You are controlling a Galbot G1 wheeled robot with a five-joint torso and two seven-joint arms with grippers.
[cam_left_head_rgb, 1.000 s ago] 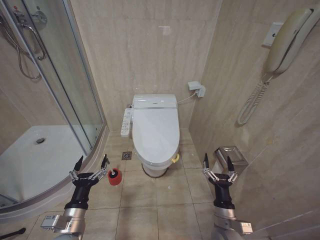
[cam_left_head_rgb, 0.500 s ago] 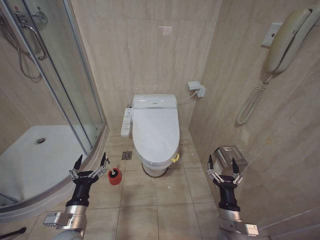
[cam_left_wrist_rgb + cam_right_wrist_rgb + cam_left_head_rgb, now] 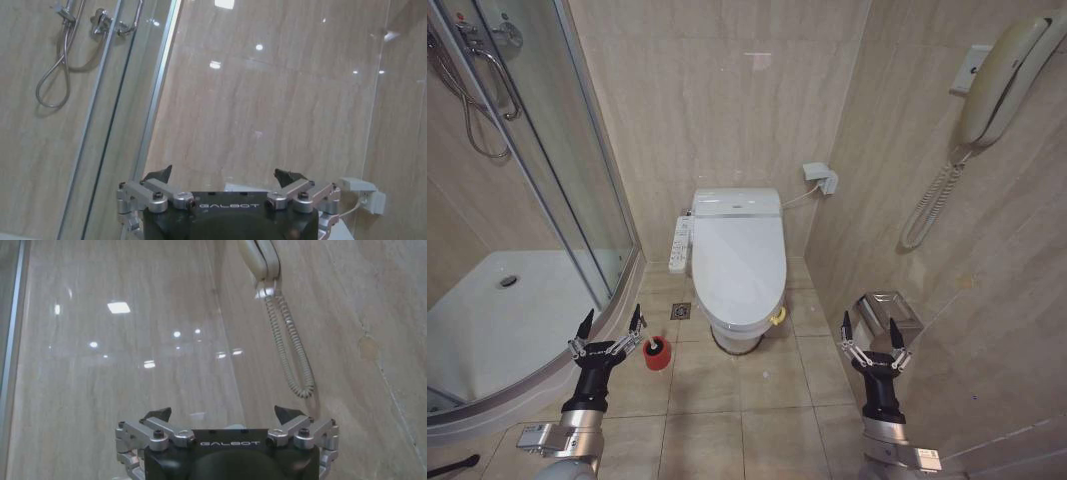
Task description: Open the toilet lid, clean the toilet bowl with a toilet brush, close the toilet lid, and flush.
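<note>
Straight ahead, against the back wall of the tiled bathroom, the toilet lid [image 3: 739, 262] lies shut over its seat, a small yellow tag [image 3: 778, 317] showing at its front right edge. A white control panel [image 3: 680, 244] juts from the toilet's left side, and a floor drain [image 3: 681, 311] sits in the tiles just beside the base. The toilet brush [image 3: 656, 350] stands in its red cup holder [image 3: 657, 359] on the floor, left of the toilet's front and near the curved shower tray [image 3: 497, 320]; the pale handle of the brush can be made out above the cup. The left pincer [image 3: 608, 326] is held low at the left, fingers spread wide and pointing up and forward, gripping nothing, its right fingertip close beside the red holder but not touching it. The left wrist view shows the same spread fingers [image 3: 157, 174] against the beige wall and glass shower door [image 3: 110, 125]. The right pincer [image 3: 870, 329] hovers low at the right, likewise open and empty, in front of a chrome paper holder [image 3: 889, 313] on the right wall. Above it a wall phone [image 3: 1002, 75] hangs with its coiled cord [image 3: 930, 208] drooping; the right wrist view shows that cord [image 3: 291, 352] beyond the parted fingers [image 3: 155, 415].
</note>
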